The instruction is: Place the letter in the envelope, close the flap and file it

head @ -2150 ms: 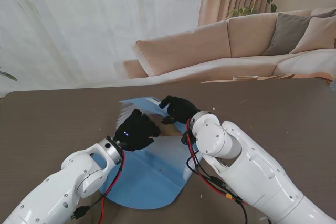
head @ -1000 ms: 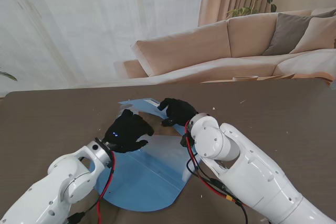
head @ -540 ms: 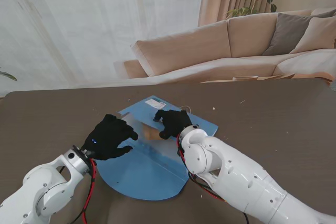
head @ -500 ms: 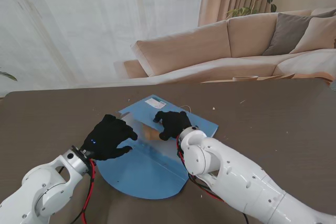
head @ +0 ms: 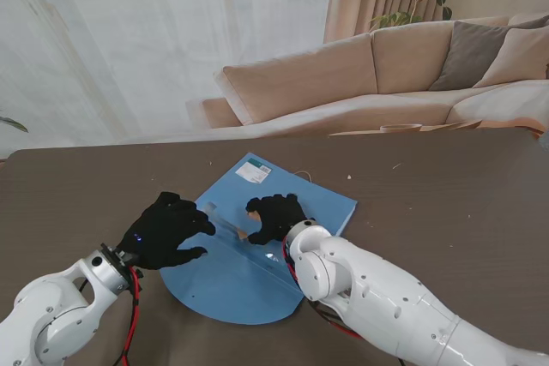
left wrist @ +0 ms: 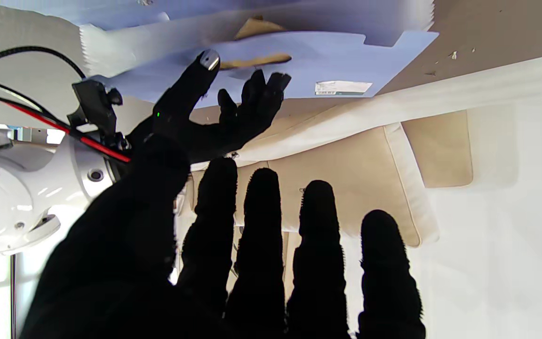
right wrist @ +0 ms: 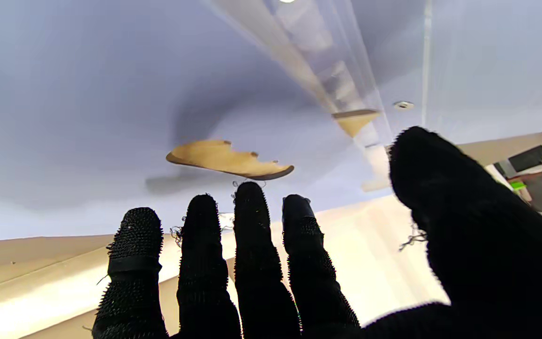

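the right hand (right wrist: 271, 263) is spreading its black gloved fingers (right wrist: 252, 245) apart, with the thumb (right wrist: 445, 188) standing off to one side, and is holding nothing. close in front of the fingertips, the blue envelope (right wrist: 87, 94) is filling most of the view. a tan, jagged patch (right wrist: 228, 160) is showing on its surface, perhaps a torn spot. a pale strip (right wrist: 318, 80) is running across the envelope.

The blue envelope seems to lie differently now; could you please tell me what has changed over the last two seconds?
The blue envelope, whose far part was lifted and curled under both hands, now lies flat, its white label showing. The left robot hand has let go and drawn back to my left, fingers spread at the envelope's edge. The right robot hand moved nearer to me, open over the envelope. The rounded flap stayed open.
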Tool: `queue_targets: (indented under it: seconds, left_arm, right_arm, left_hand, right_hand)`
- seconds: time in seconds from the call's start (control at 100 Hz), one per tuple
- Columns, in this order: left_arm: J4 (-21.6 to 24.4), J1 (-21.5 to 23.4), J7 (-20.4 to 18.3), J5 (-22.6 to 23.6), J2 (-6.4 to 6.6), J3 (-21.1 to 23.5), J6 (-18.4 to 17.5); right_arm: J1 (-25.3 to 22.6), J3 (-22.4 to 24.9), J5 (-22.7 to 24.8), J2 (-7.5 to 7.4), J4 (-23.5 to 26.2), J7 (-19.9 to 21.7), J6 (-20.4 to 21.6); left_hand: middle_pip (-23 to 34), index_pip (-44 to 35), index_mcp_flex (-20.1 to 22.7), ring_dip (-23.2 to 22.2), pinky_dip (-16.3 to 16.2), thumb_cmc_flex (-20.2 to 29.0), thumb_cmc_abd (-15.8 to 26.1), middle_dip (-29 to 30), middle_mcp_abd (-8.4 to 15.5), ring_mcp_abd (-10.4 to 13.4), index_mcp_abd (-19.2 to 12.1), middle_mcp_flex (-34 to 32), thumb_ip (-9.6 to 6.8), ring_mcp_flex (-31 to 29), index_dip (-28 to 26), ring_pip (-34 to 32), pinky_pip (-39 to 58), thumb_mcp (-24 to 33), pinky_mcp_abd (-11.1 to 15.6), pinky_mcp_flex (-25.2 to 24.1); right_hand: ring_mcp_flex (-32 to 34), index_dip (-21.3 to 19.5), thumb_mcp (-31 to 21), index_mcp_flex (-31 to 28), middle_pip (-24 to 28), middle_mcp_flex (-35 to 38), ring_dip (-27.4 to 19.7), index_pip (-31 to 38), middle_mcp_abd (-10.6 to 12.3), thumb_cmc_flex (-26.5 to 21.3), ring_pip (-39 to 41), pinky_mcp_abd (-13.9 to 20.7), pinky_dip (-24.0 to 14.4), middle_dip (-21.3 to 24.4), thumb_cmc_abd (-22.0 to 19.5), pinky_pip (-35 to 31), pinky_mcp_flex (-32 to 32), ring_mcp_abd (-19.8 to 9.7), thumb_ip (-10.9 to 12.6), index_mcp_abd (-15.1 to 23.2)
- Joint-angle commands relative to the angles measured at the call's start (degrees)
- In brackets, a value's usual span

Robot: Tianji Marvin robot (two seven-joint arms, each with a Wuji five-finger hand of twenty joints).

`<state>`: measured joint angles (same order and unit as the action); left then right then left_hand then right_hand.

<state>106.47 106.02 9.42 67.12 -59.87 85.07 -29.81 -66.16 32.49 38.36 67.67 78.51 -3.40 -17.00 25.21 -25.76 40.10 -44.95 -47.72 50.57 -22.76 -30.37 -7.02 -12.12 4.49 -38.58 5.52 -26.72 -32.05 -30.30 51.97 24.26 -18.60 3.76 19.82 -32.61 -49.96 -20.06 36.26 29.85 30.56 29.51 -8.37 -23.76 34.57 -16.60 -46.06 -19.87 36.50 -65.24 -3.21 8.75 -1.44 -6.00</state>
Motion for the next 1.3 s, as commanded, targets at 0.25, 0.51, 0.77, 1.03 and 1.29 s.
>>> queue_targets:
  seconds: [0.25,0.51,0.77,1.03,1.29]
  left_arm:
    - [2.4,3.56,-10.59,-4.59,0.44,5.5,-8.9]
    - [4.54,8.31,-15.9,-5.55,1.05,10.44,-16.55]
    - [4.92,10.97,-14.24,1.31,1.6,10.93,-19.66]
    - [3.0,9.47,-9.93,10.04,2.67,6.25,-14.21]
    - [-0.82,6.22,-3.55,12.89,3.02,1.16,-7.91]
  right_arm:
    - [-5.87,5.73,2.2,-2.14,9.52,2.72,-0.45]
    - [-11.32,11.96,4.34,-3.48,14.92,4.22,-2.09]
    - [-14.86,17.88,5.87,-4.38,17.36,5.97,-2.87]
    - [-14.62,21.8,5.22,-4.94,14.19,8.13,-2.03]
    - [-10.52,21.08,2.95,-5.41,7.45,11.44,-1.26]
  left_hand:
    - [-5.89,9.41,-8.18,4.21,1.05,-13.66,3.43,3.2,2.16,1.63,0.12,8.1,-0.59,7.3,6.66,8.23,-9.42,-4.56,0.47,-3.78]
    - [-8.54,12.98,-12.19,5.64,-0.83,-23.01,1.43,4.27,3.35,2.74,1.06,11.79,1.0,9.8,8.5,12.98,-16.26,-1.22,1.29,-4.56]
    - [-9.73,15.86,-15.95,6.15,-1.13,-21.53,0.2,4.68,4.46,3.42,1.15,13.49,0.64,10.28,9.67,15.25,-19.01,-0.49,1.67,-4.37]
    - [-9.02,17.01,-20.71,5.49,-2.16,-10.89,0.35,4.12,5.64,3.82,-0.9,17.09,-1.72,10.88,9.74,15.44,-20.64,-0.49,2.62,-3.47]
    - [-4.31,7.88,-10.04,3.27,-3.12,2.57,5.66,2.15,5.08,3.23,-7.66,10.4,-2.52,7.54,6.57,10.6,-17.2,0.88,1.85,-1.86]
  right_hand:
    - [-2.76,5.17,6.06,1.48,-7.79,-4.12,-5.08,-8.57,-2.05,3.81,-7.84,0.57,0.13,3.9,-2.56,2.77,2.14,2.23,-1.82,-0.47]
    - [-2.53,5.39,5.07,1.57,-8.37,-5.62,-6.65,-9.16,-0.49,3.3,-10.6,-0.15,1.74,4.06,-3.01,6.33,3.01,2.57,-1.63,0.23]
    - [-2.85,5.14,6.78,2.99,-8.43,-8.7,-8.7,-9.41,2.67,1.68,-14.44,-0.92,4.79,4.14,-6.26,11.84,3.98,2.18,-1.13,2.36]
    - [-7.48,7.55,6.63,8.52,-13.08,-17.18,-13.96,-13.1,3.17,-2.46,-21.64,1.26,11.8,6.51,-11.34,21.5,6.14,0.55,1.94,3.56]
    - [-10.44,9.62,-0.55,12.91,-19.36,-20.04,-17.3,-16.16,-0.02,-2.31,-22.11,3.76,17.59,9.73,-11.37,24.02,6.62,-0.12,8.34,0.37]
